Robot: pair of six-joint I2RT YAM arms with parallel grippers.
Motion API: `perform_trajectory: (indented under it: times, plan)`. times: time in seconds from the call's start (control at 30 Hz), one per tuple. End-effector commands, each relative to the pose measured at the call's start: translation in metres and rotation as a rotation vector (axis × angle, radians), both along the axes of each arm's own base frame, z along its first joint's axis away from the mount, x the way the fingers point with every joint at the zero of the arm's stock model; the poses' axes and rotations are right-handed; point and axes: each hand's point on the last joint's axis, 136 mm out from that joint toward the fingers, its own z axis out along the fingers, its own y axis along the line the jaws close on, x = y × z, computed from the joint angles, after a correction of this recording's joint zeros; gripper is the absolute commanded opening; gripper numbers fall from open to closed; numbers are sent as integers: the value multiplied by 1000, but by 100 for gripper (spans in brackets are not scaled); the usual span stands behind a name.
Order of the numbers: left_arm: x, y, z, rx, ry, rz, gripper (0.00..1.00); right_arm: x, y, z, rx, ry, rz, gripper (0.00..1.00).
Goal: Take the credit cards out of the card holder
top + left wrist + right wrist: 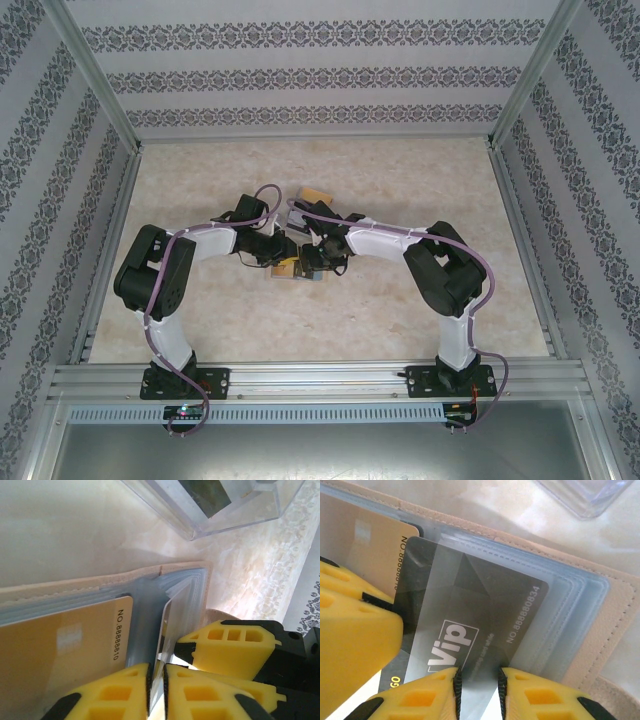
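The card holder (288,268) lies open mid-table, tan-edged (75,582) (615,610), with clear sleeves. A gold card (65,645) (365,535) sits in one sleeve. A grey "Vip" card (485,605) (177,615) stands up in a raised sleeve leaf. My left gripper (159,690) (290,256) is shut on that leaf's thin edge, and one of its fingers (355,635) shows beside the grey card. My right gripper (477,692) (313,260) has its jaws a little apart. Its fingertips (235,642) rest against the leaf's face, with nothing pinched between them.
A clear plastic box (312,197) (225,510) (585,495) stands just behind the holder, with a tan item inside. The two arms meet over the holder, their fingers almost touching. Patterned walls and a metal frame enclose the beige tabletop (420,180).
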Motion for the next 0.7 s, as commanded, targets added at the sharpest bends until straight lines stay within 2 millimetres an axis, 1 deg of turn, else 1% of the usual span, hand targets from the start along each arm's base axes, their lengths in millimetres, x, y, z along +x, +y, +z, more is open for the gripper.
perform_trajectory:
  times: [0.0, 0.17, 0.23, 0.33, 0.43, 0.53, 0.67]
  plan:
    - [-4, -11, 11, -71, -56, -70, 12, -6, -13, -20, -52, 29, -19, 29]
    - [-7, -3, 9, -22, -85, -87, 6, -6, -15, -20, -58, 17, -23, 29]
    - [-11, 1, 14, -3, -108, -116, 5, -6, -15, -19, -57, 11, -26, 29]
    - [-17, 13, 19, 74, -158, -161, 2, -4, -20, -17, -59, -10, -50, 28]
    - [-18, 26, 25, 154, -195, -173, 0, -4, -20, -14, -30, -36, -71, 28]
    - [-18, 39, 27, 208, -222, -162, 0, -2, -17, -6, 17, -67, -83, 30]
    - [-16, 54, 32, 245, -229, -133, 0, 4, -9, 20, 115, -130, -92, 36]
